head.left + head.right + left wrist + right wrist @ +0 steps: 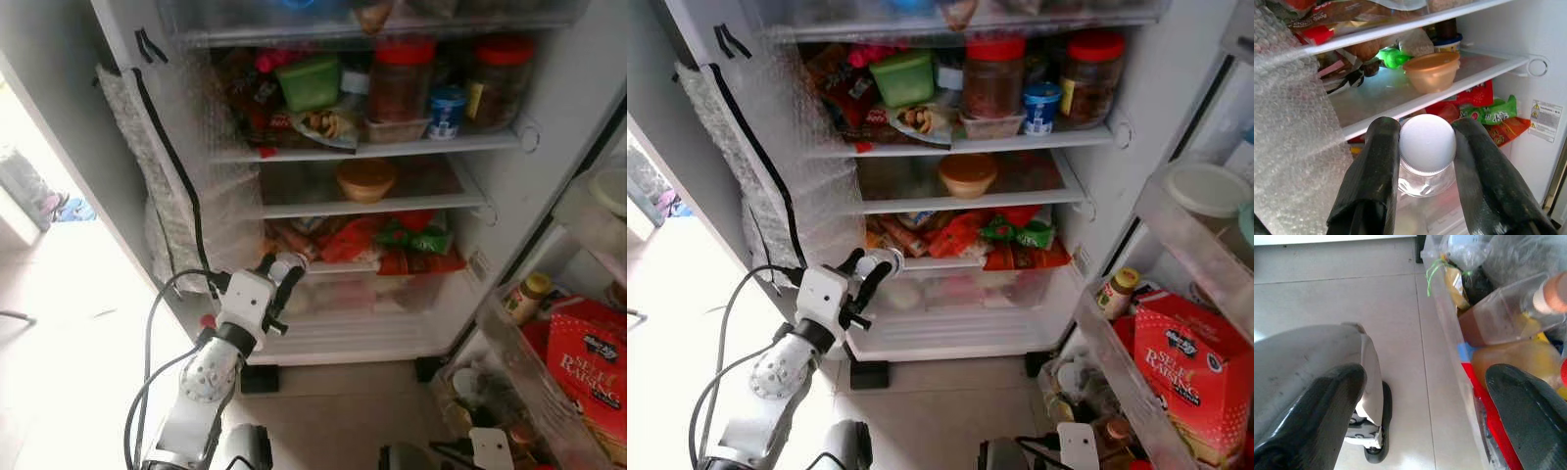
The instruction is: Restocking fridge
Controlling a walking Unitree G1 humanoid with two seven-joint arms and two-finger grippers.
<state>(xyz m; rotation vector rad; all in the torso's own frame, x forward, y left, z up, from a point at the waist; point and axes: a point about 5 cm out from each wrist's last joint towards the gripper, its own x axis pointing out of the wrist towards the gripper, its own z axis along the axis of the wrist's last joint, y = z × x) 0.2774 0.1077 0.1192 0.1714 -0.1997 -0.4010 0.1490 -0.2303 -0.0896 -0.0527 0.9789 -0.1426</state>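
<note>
Fridge [573, 117] stands open in the head views; at lower left the left gripper [279, 269] holds a jar [283, 266] before the low shelf. Left wrist view: both fingers [1374, 166] clamp the jar's white lid. Right wrist view: right gripper [1425, 396] gapes wide over floor [1400, 308], holding nothing.

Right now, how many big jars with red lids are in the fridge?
2. Both stand on the upper shelf: one red-lidded jar near the middle, the other red-lidded jar at the right end. More may hide behind the packets.

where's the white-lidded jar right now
The jar sits clamped in the left gripper, at the fridge's lower left, just below the shelf holding the tan bowl.
</note>
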